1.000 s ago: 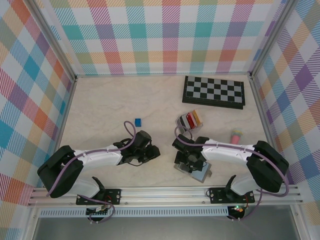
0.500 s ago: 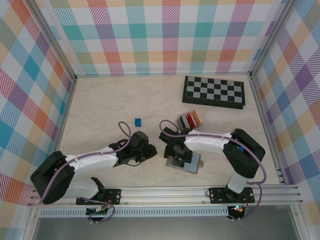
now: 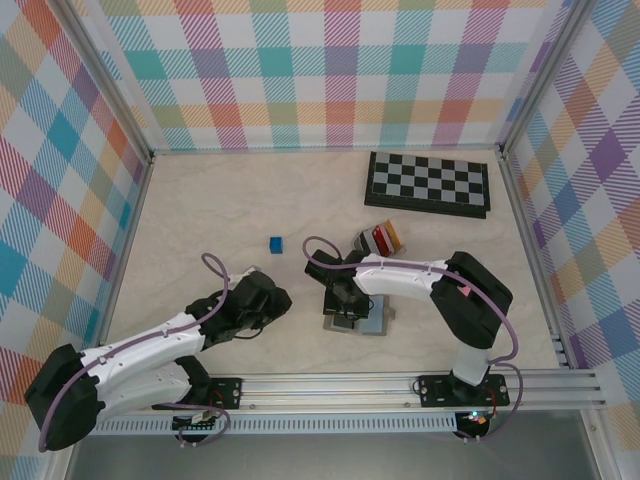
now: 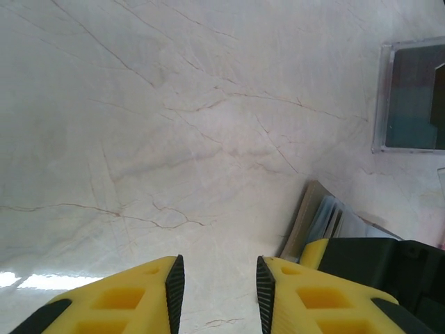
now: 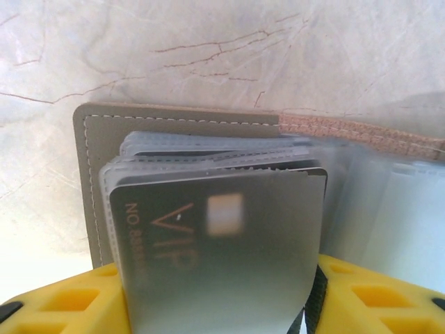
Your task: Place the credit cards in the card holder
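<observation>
**Holder** (image 5: 94, 181): lies open on the bench (image 3: 220, 210) at 6 o'clock, its clear sleeves fanned.

**Card** (image 5: 222, 236): grey, marked VIP. Its top edge is at the sleeves' mouth, and I judge it not yet seated.

**Right pincer** (image 5: 219, 271): jaws flank the card's sides. Whether they are clamped or loose, I cannot tell.

**Left pincer** (image 4: 215, 285): slightly parted and empty, over bare bench at the holder's 9 o'clock.

**Outstanding:** this card's insertion, and probably the coloured cards standing in the rack (image 3: 380, 240) at the holder's 1 o'clock.

The grey card holder (image 5: 90, 181) lay open near the table's front edge, clear sleeves fanned. A silver VIP card (image 5: 222, 271) sat over them. Coloured cards (image 3: 383, 238) stood upright farther back.
</observation>
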Robot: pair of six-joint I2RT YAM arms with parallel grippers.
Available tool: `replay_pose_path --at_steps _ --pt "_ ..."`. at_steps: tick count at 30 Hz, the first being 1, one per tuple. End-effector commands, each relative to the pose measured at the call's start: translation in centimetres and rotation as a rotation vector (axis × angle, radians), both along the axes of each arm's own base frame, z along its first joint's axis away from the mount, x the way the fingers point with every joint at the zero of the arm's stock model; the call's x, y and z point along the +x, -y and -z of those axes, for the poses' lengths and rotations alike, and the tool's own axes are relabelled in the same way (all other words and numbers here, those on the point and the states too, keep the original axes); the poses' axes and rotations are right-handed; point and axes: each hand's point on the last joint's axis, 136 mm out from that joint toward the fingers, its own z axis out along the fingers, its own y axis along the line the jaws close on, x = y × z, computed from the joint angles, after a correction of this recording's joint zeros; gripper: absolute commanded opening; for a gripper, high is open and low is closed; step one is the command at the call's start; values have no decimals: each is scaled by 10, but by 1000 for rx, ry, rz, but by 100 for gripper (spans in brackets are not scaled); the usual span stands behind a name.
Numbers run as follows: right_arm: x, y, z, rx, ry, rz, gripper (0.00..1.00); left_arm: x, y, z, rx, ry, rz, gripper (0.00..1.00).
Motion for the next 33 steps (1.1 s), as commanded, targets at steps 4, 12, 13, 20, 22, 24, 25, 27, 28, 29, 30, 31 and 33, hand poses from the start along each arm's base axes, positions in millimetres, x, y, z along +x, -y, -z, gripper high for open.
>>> replay_pose_path --at_steps 4,12,13,20,22,24,25,27,28,29,30,31,33 --pt "4 -10 -9 25 29 -72 63 -5 -10 9 44 -12 -17 35" --pt "7 15 -52 31 153 -115 84 -2 -7 3 50 11 7 40" --pt "8 24 -59 19 175 -107 85 -1 -4 1 50 15 20 41" --pt "1 100 -62 -9 185 58 91 9 42 -9 7 13 190 47" --pt "-4 116 -58 -14 169 91 95 11 57 -7 -4 -6 238 48" --pt "-9 130 -50 -9 138 126 98 12 70 -5 -16 -26 283 48" --pt "-10 132 -47 15 125 135 99 13 76 -2 -16 -40 301 48" --pt "-12 131 -40 71 101 141 99 14 85 1 -17 -57 330 49" --pt "-13 130 -37 99 90 142 99 15 89 2 -19 -65 340 50" --pt "-13 125 -34 134 81 134 99 16 92 4 -17 -73 349 50" --pt "-13 122 -31 157 71 130 99 17 95 4 -15 -77 357 50" --pt "-13 120 -27 172 56 126 98 18 98 5 -15 -82 366 50" --pt "-12 110 -22 205 31 86 96 20 103 5 -17 -89 374 50"
